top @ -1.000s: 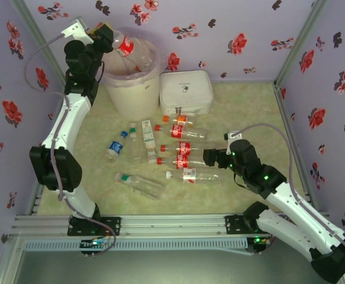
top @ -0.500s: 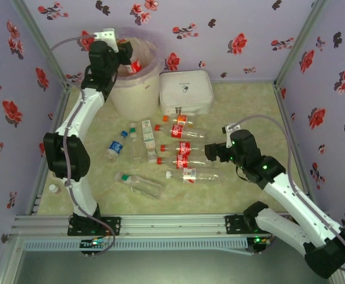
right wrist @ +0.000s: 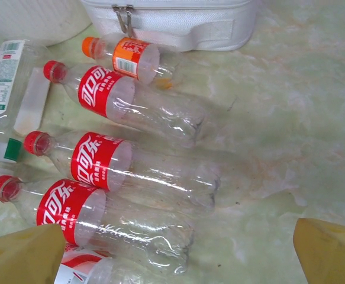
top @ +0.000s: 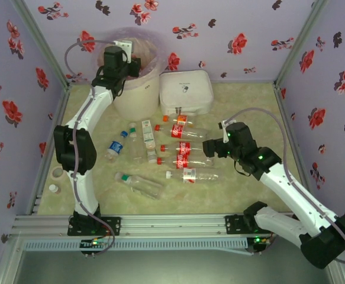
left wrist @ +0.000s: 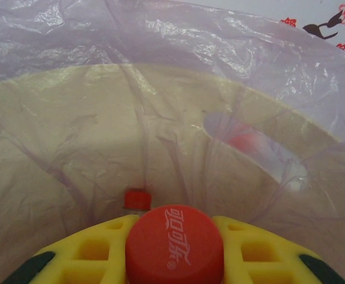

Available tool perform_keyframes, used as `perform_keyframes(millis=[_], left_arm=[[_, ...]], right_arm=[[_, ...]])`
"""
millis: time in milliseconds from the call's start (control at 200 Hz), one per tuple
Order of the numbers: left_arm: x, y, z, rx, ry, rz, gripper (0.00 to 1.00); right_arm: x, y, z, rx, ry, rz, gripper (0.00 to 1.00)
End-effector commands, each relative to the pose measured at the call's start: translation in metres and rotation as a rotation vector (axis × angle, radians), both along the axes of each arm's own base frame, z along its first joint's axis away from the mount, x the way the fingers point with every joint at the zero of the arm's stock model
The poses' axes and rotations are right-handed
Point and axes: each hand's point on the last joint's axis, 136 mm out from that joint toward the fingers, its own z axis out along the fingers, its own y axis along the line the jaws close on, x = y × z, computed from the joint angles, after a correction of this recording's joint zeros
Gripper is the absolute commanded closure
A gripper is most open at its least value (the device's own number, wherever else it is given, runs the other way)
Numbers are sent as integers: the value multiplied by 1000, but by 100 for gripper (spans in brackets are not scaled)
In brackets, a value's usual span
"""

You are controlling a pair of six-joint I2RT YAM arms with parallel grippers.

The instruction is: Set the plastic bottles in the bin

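The left pincer (top: 129, 64), swung from the far-left corner to above the bin (top: 138, 97) at the worktop's (top: 249, 112) far edge, is clamped on a red-capped bottle (left wrist: 174, 242), ready for release; the right pincer (top: 208, 149), fingers wide apart, still hovers by the plastic bottles (top: 187, 133) lying mid-worktop.

A: Where was the overhead camera?
B: High behind the near edge of the table (top: 249, 106), looking down across all of it (walls too).
A: And the wrist ones?
B: Left looked down into the bin (left wrist: 71, 148), very close. Right faced the red-labelled bottles (right wrist: 101, 92), low and near. Overhead shared both spots, though the bin's inside perhaps only partly.
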Motion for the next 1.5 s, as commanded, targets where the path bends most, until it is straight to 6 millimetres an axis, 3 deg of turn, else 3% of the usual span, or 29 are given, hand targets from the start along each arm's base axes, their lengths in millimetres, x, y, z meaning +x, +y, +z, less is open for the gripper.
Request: perform_keyframes(millis=[0,40,165,325,495,645,765,845,935,1055,1175,1285,1365,1495], left_arm=[[-1,4,-19,22,70,14,57],[-1,4,-16,18,65,12,43],[-3,5,0,-9,54,22,18],[-7,7,29,-47,42,34,1],[-15,10,56,-59,37,39,0],[-34,16,89,-58,8,35,0],[-62,25,118,-43,-16,37,0],[-89,30,137,-47,-41,29,0],[-125,25,148,-64,-43,-32,0],[-176,13,135,-100,6,-119,0],[-225,11,96,-194,76,-135,0],[-258,15,38,-313,184,-102,0],[-275,19,-1,-365,261,-44,3],[-298,16,-51,-378,375,17,4]], right_arm=[[-3,-16,-4,-74,33,-25,1],[-4,-17,-6,-79,40,-25,1],[-7,-14,-15,-70,58,0,0],[-11,0,-22,-47,79,86,0],[-8,1,-11,-69,7,134,0],[-23,10,-24,-119,63,282,1],[-29,1,-39,-238,144,323,0],[-20,-13,-43,-339,125,282,1],[-28,-16,-47,-419,153,356,1],[-45,-11,-52,-503,193,494,0],[-69,0,-60,-543,245,682,0],[-83,5,-69,-586,288,807,0],[-78,5,-75,-650,279,824,0],[-83,13,-86,-697,312,899,0]])
